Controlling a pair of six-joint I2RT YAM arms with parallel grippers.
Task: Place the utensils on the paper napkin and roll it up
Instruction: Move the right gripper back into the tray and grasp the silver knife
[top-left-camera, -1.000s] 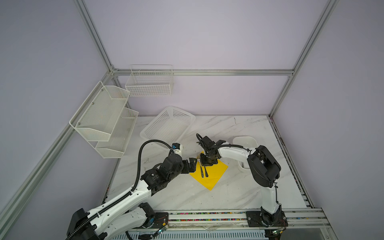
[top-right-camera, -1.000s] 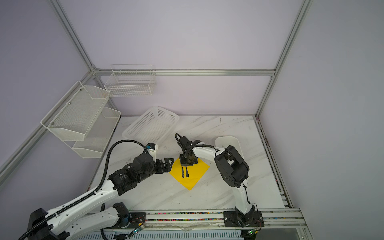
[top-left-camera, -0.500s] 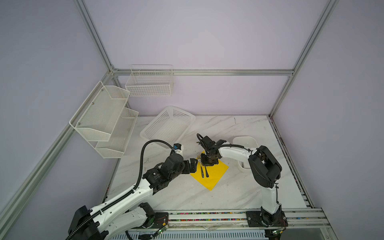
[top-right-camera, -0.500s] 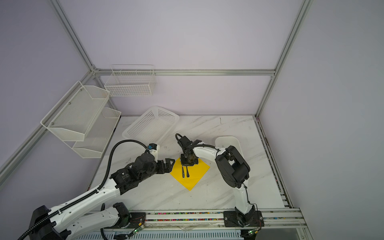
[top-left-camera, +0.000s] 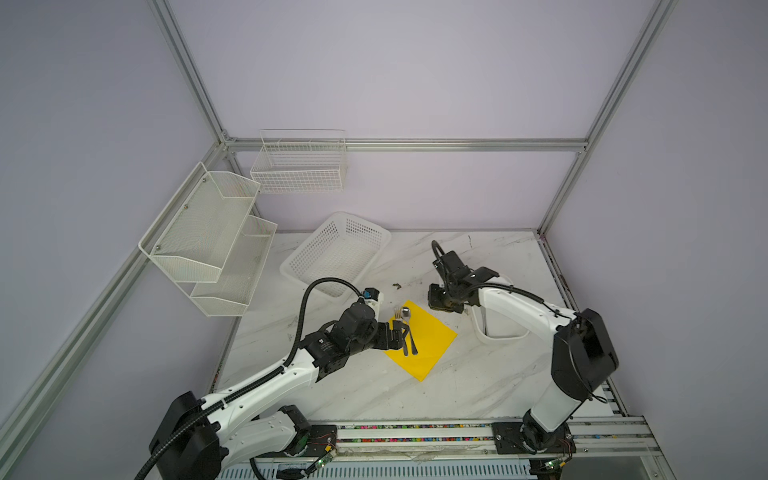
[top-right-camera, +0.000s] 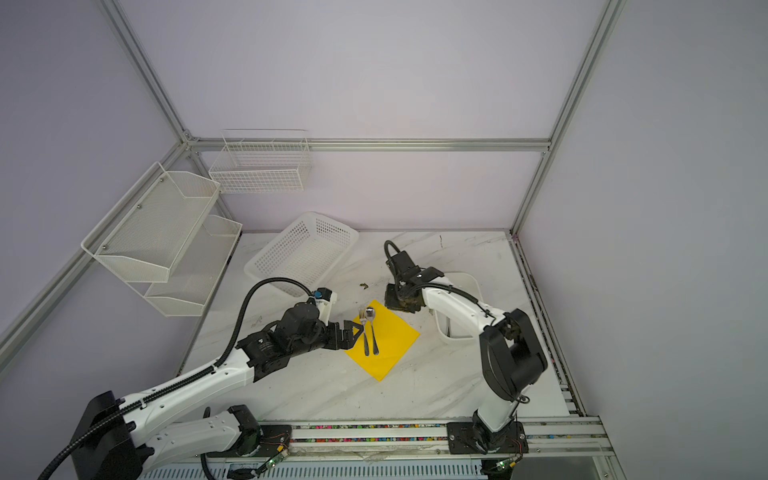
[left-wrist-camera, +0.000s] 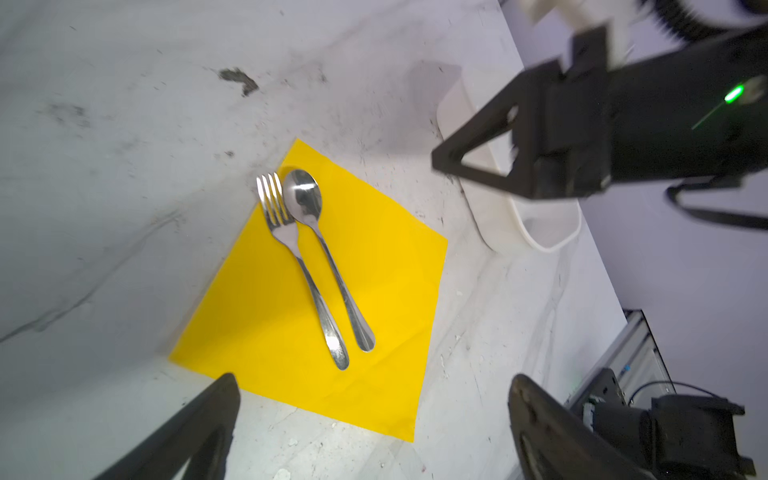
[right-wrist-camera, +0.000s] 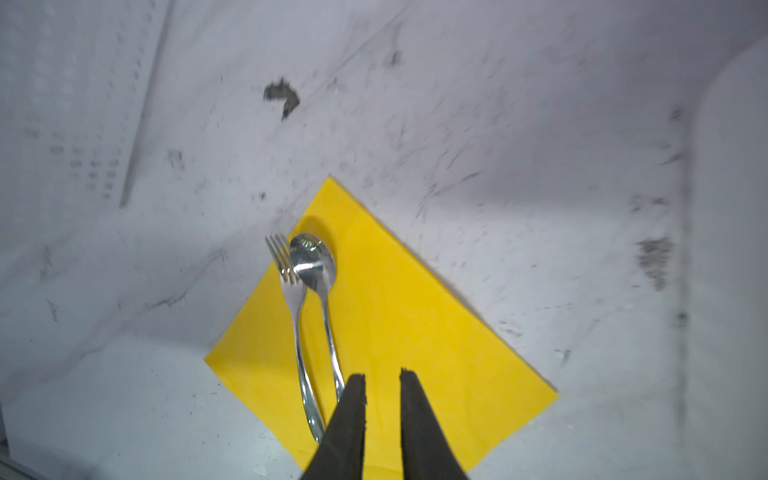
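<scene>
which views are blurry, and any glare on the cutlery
Right wrist view: motion-smeared throughout, worst on the white tray; bright glints on the spoon. Left wrist view: napkin, fork and spoon sharp, spoon bowl glaring, right gripper blurred. Both top views: crisp, evenly lit, soft shadows.

No writing, label or number is legible.

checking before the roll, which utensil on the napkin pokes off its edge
The fork: its tines overhang the yellow napkin's edge onto the table, while the spoon beside it has its bowl on the paper.
</scene>
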